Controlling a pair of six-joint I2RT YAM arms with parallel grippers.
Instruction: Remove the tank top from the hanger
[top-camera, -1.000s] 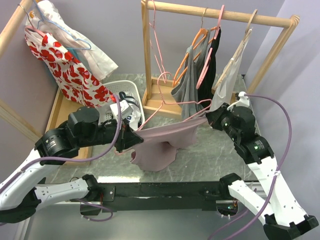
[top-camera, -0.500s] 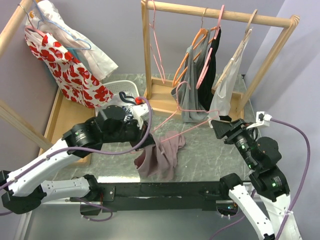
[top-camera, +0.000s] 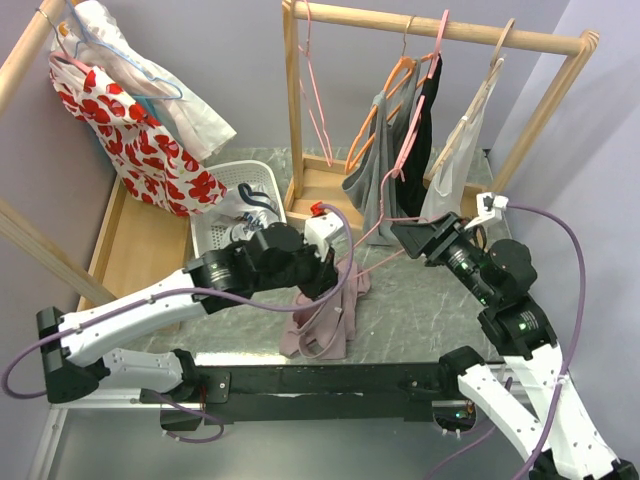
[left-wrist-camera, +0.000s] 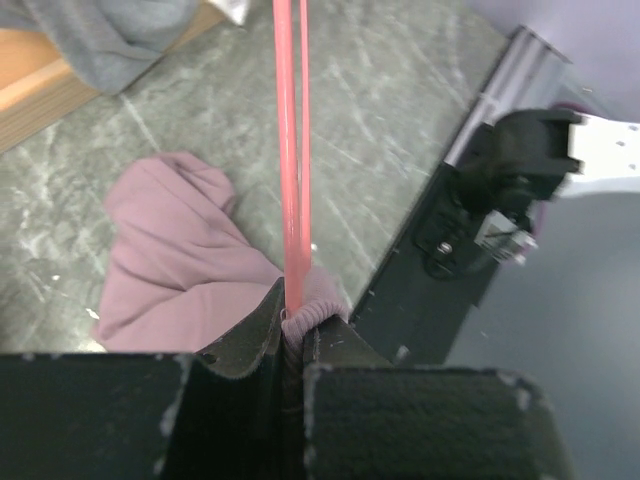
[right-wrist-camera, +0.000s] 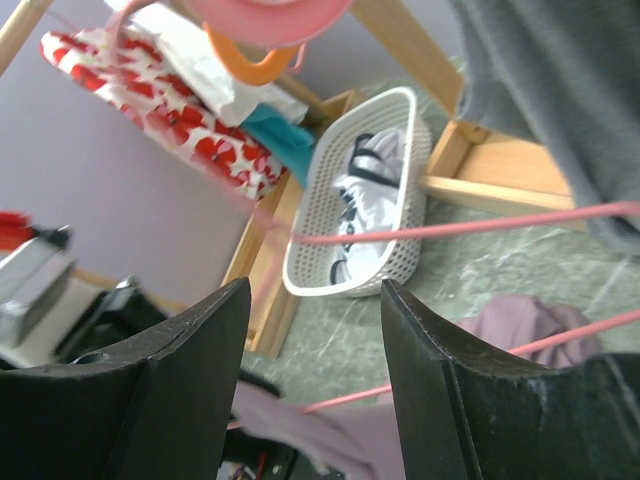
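The left gripper (top-camera: 338, 283) is clamped shut on a pink hanger (left-wrist-camera: 289, 150) and a fold of the mauve tank top (top-camera: 318, 325) together; its wrist view shows wire and cloth pinched between the pads. The rest of the tank top sags in a heap onto the marble table (top-camera: 420, 310), at 6 o'clock from that gripper, near the front edge. The right gripper (top-camera: 398, 233) sits at 2 o'clock from the left one, its fingers spread apart with nothing between them; the hanger wire crosses just beyond them. A white basket (right-wrist-camera: 310, 230) stands at 10 o'clock from the tank top.
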